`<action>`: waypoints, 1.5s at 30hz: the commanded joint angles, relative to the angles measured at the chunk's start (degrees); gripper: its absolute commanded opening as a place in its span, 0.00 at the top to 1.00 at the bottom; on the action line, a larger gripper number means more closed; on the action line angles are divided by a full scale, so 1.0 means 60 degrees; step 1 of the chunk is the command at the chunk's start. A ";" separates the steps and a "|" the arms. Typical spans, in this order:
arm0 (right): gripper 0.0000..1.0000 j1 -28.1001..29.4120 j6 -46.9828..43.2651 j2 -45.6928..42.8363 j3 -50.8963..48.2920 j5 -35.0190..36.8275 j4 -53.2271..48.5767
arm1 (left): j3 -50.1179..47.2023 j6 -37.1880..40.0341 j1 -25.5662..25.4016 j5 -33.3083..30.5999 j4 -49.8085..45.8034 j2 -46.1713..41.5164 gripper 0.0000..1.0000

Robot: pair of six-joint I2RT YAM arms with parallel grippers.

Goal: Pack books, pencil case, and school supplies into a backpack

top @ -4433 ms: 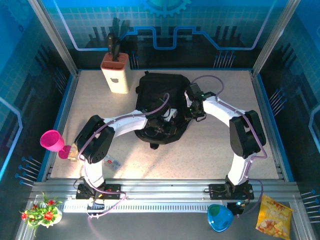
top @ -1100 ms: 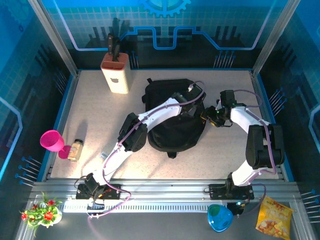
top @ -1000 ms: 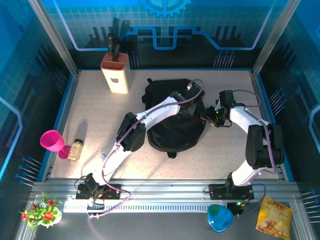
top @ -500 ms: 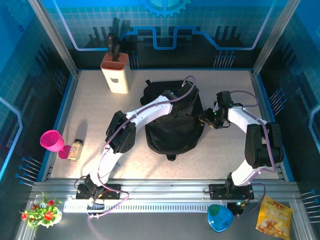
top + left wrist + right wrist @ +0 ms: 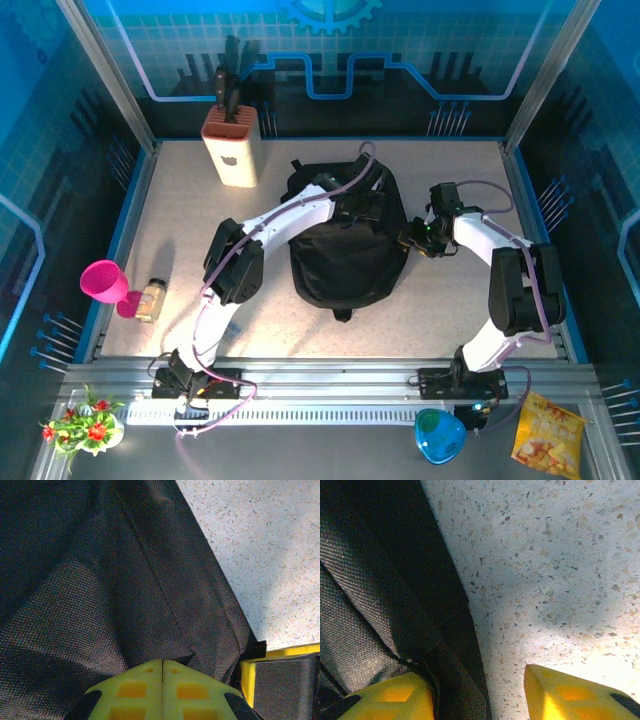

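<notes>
The black backpack lies flat in the middle of the table. My left gripper rests on its upper part. In the left wrist view that gripper is shut, its yellow fingers meeting flush against the backpack's woven fabric, where a small fold bunches at the tips. My right gripper is at the backpack's right edge. In the right wrist view it is open, one finger over the backpack's edge and the other over bare table. Books, pencil case and school supplies are hidden.
A cream knife block stands at the back left. A pink cup and a small jar sit at the left edge. A blue bowl, a snack bag and flowers lie by the front rail.
My left arm has swung left, its shut gripper sliding from the backpack's upper right toward its upper middle. My right gripper has narrowed a little and edged left.
</notes>
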 commanded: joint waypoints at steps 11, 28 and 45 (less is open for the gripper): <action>0.61 0.0252 -0.0336 0.0238 0.0275 0.0806 -0.0464 | -0.1749 0.0078 0.0009 -0.0935 -0.0044 -0.1709 1.00; 0.65 0.0307 -0.0380 0.0686 0.0683 0.1769 -0.0722 | -0.5276 -0.1068 0.1202 -0.3827 -0.0300 -0.3758 1.00; 0.34 0.0688 -0.1428 -0.0403 0.1998 0.1702 -0.0795 | -0.7554 -0.2690 0.2010 -0.2692 -0.0572 -0.6507 0.41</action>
